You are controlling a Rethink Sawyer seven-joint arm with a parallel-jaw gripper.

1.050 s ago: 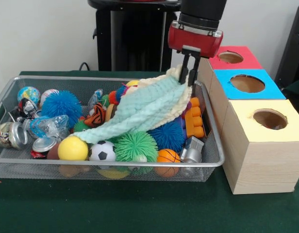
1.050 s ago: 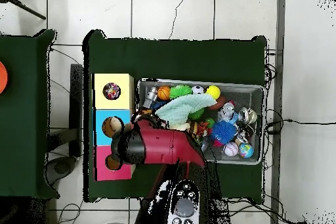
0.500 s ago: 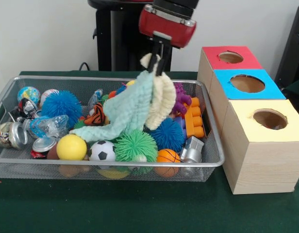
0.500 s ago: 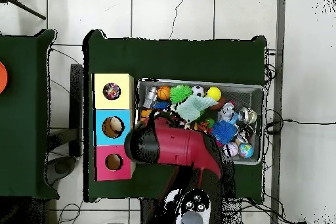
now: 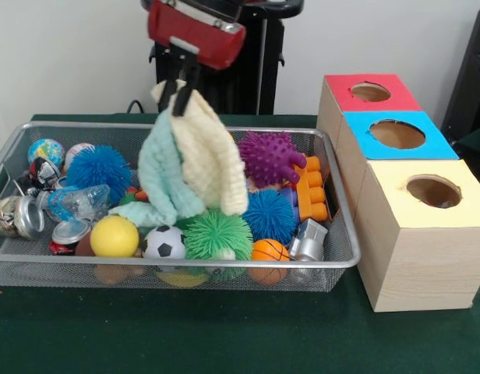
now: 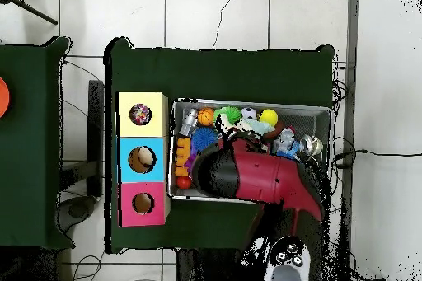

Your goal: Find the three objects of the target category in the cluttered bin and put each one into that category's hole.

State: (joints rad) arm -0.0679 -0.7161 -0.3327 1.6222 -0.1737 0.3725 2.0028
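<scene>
Wire mesh bin is full of balls and toys; three wooden boxes with red, blue, yellow holed tops wait beside it. Gripper pinches mint-and-cream knitted cloth, lifted over bin. Sorting looks barely begun.

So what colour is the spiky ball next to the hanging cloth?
Purple spiky ball, best seen in the front view.

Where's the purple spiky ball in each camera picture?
Front view: purple spiky ball sits right of center in the bin, right of the hanging cloth.
Overhead view: only a purple edge shows, beside the orange block at the left; the arm covers the rest.
Shared landmark: the orange block beside it.
</scene>
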